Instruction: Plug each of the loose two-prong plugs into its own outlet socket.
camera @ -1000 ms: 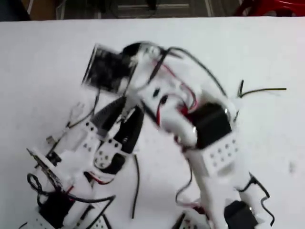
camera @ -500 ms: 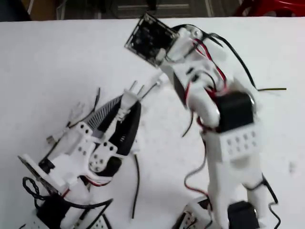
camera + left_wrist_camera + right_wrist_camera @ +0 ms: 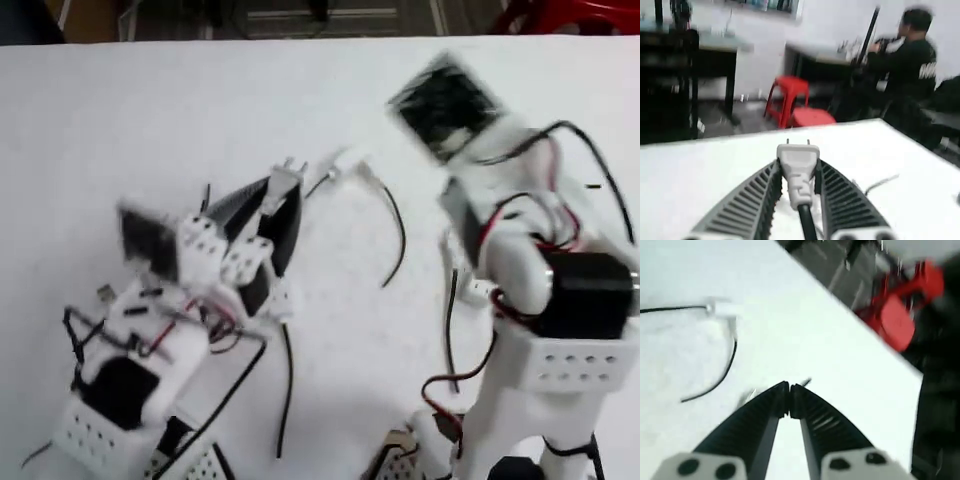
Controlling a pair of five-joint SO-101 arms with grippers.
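White plug (image 3: 797, 156) clamped in left gripper (image 3: 797, 169), prongs bare; right gripper (image 3: 789, 392) closed, empty. Second plug (image 3: 350, 168) on table (image 3: 110, 110), already socketed.

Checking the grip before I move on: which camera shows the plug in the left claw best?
The left wrist view: the white two-prong plug sits close up in the left claw, both prongs clear. The high view gives it small at the claw tip. The right wrist view faces another plug, already in its socket.
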